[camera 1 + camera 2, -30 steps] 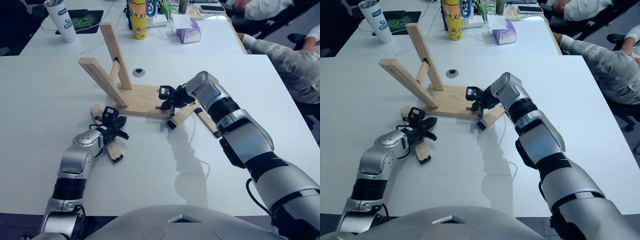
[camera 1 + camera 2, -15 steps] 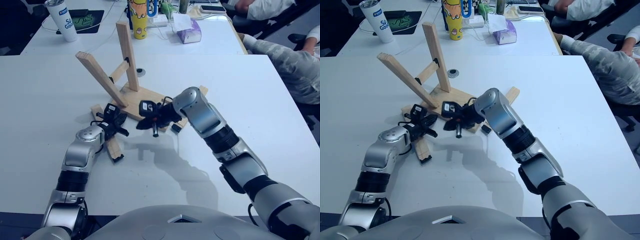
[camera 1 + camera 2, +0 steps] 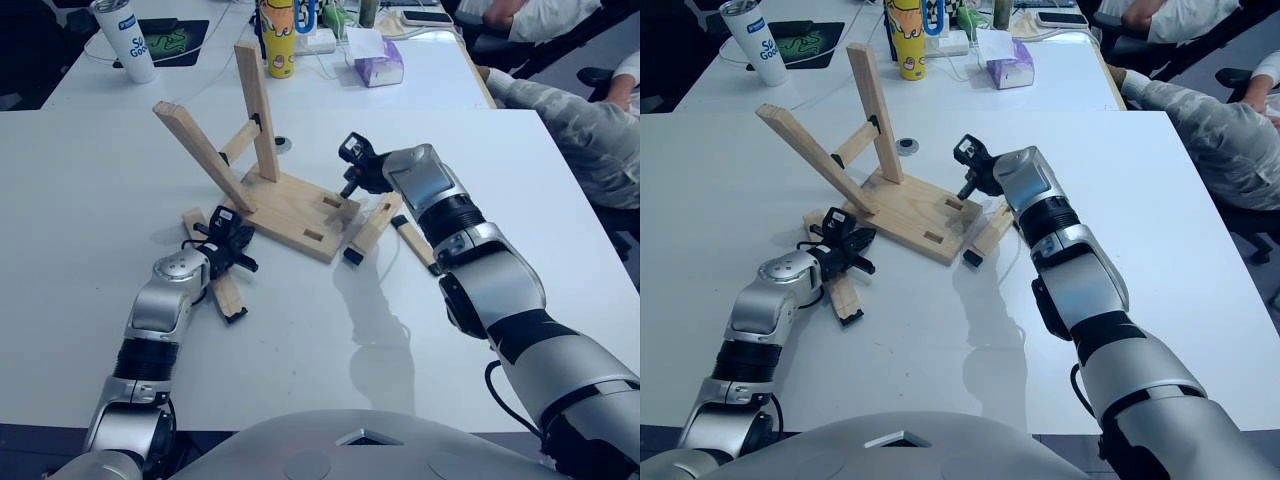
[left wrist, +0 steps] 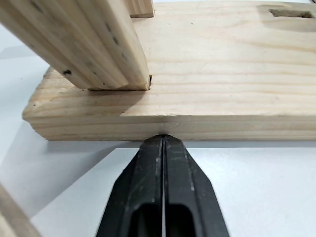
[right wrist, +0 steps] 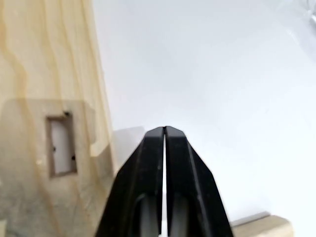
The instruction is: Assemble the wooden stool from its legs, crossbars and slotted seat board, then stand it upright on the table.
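Note:
The slotted seat board (image 3: pixel 290 210) lies flat on the white table with two legs (image 3: pixel 205 155) standing tilted in it, joined by a crossbar (image 3: pixel 238 143). My left gripper (image 3: pixel 240 240) is shut, its tip touching the board's near edge (image 4: pixel 222 126) just below one leg (image 4: pixel 84 44). A loose wooden piece lies under that arm. My right gripper (image 3: pixel 347 190) is shut and holds nothing, hovering over the board's far right edge beside an empty slot (image 5: pixel 61 145). A loose leg (image 3: pixel 372 228) and another piece (image 3: pixel 415 243) lie right of the board.
At the back stand a tumbler (image 3: pixel 122 38), a yellow cup (image 3: pixel 277 40) and a tissue pack (image 3: pixel 375 68). A person's sleeve (image 3: pixel 560 120) rests at the table's right edge. The near half of the table (image 3: pixel 330 350) is open.
My right gripper has swung from the board's near side up to its far right edge. The board with its legs turned earlier and now lies still. The left arm barely moved.

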`<action>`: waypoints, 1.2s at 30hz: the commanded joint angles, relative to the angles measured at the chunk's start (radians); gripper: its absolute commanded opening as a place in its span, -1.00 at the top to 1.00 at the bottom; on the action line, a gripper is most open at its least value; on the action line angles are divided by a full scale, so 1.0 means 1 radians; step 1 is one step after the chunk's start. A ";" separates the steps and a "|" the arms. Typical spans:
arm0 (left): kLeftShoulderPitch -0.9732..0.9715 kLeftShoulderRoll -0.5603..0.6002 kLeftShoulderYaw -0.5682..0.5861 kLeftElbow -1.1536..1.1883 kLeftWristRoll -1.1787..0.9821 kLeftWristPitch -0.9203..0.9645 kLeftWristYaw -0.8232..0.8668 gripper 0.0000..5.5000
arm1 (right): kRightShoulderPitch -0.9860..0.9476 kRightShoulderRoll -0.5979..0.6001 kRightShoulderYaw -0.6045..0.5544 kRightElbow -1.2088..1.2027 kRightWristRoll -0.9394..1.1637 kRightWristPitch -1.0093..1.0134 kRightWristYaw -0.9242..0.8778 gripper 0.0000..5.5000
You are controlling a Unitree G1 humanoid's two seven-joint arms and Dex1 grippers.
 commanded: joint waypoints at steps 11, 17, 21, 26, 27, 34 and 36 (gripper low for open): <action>-0.042 -0.006 -0.014 0.025 0.018 0.002 -0.012 0.99 | 0.172 -0.091 0.176 -0.364 0.026 0.003 0.541 1.00; -0.048 -0.017 -0.019 0.023 0.025 -0.003 -0.018 0.99 | 0.250 -0.089 0.146 -0.611 0.091 0.167 0.565 1.00; -0.050 -0.017 -0.020 0.022 0.026 -0.005 -0.022 0.99 | 0.270 -0.085 0.142 -0.686 0.111 0.233 0.546 1.00; -0.055 -0.013 -0.003 0.022 0.029 -0.018 -0.011 0.99 | 0.268 -0.103 0.103 -0.709 0.115 0.252 0.470 1.00; -0.056 -0.013 0.009 0.020 0.028 -0.024 -0.002 0.99 | 0.262 -0.108 0.074 -0.713 0.125 0.262 0.449 1.00; -0.029 -0.024 0.077 -0.045 0.021 -0.036 0.053 0.99 | 0.336 -0.169 -0.035 -0.861 0.204 0.449 0.358 1.00; -0.028 -0.026 0.088 -0.050 0.023 -0.039 0.063 0.99 | 0.385 -0.185 -0.028 -0.882 0.216 0.492 0.337 1.00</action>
